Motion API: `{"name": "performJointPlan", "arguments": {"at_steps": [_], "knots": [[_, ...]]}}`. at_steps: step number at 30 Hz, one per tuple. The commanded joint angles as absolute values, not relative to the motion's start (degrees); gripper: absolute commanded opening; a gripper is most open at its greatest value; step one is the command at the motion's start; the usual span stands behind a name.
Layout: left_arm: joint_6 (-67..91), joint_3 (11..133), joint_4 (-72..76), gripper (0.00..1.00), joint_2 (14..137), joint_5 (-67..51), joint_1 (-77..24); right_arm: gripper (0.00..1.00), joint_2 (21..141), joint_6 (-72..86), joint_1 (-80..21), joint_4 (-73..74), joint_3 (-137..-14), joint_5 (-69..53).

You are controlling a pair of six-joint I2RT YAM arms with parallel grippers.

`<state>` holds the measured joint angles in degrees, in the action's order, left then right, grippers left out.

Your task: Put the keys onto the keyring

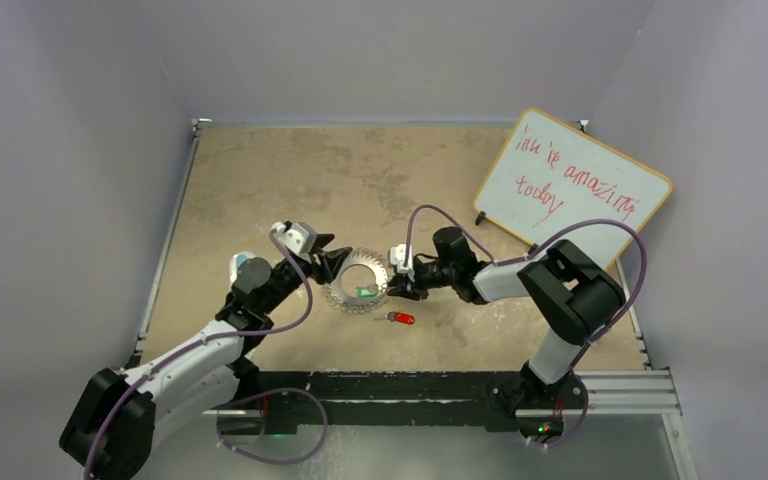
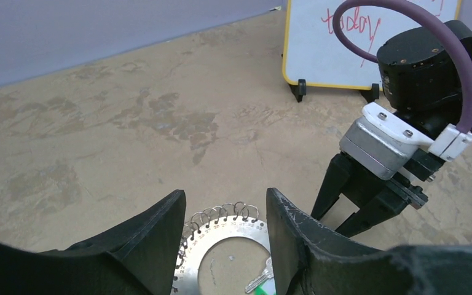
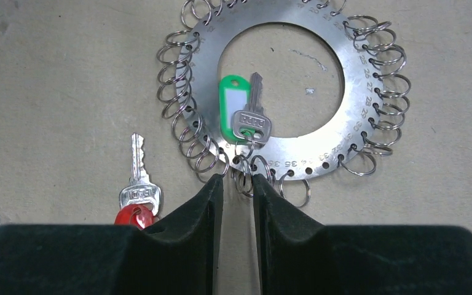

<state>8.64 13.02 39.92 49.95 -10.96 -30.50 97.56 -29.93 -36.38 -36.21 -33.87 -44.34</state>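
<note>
Right tool (image 3: 238, 179) narrowly apart astride keyring (image 3: 359, 80) loop (grip unclear); left tool (image 2: 224, 195) apart.

The whiteboard (image 1: 575, 185) carries red handwriting: "amazing today" is legible, the opening words are not. The keyring (image 3: 359, 92) has engraved numbers along its rim holes, including 25 to 28, 35 and 36. The stamps on the green-tagged key (image 3: 252, 123) and red-tagged key (image 3: 139, 195) are unreadable.

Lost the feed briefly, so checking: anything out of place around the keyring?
The red key lies loose on the table beside the keyring. The green key rests across its inner edge near the right pincer; whether it is hooked on is unclear. Nothing looks damaged.
</note>
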Motion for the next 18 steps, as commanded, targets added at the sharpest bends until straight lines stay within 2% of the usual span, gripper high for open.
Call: {"name": "performJointPlan", "arguments": {"at_steps": [1, 7, 10, 12, 15, 18], "knots": [[6.0, 17.23, 34.7, 0.49, 51.4, -9.52, -30.5, 0.28, 96.89, -31.9, -36.74, -34.18, -35.21, -43.49], [6.15, 18.01, 35.25, 0.49, 52.38, -10.0, -30.54, 0.29, 98.91, -31.4, -37.07, -33.82, -36.87, -42.49], [6.24, 18.06, 35.2, 0.49, 52.39, -10.28, -30.52, 0.27, 100.05, -30.94, -37.2, -33.38, -38.07, -42.44], [6.24, 18.1, 34.99, 0.49, 52.23, -10.22, -30.54, 0.19, 100.87, -31.53, -37.31, -31.55, -39.11, -42.72], [6.11, 18.19, 34.45, 0.49, 51.82, -10.08, -30.58, 0.0, 100.88, -32.29, -37.36, -28.29, -40.52, -42.87], [5.98, 18.28, 33.8, 0.49, 51.76, -10.06, -30.58, 0.0, 99.34, -32.26, -37.35, -26.51, -40.66, -42.71]]}}
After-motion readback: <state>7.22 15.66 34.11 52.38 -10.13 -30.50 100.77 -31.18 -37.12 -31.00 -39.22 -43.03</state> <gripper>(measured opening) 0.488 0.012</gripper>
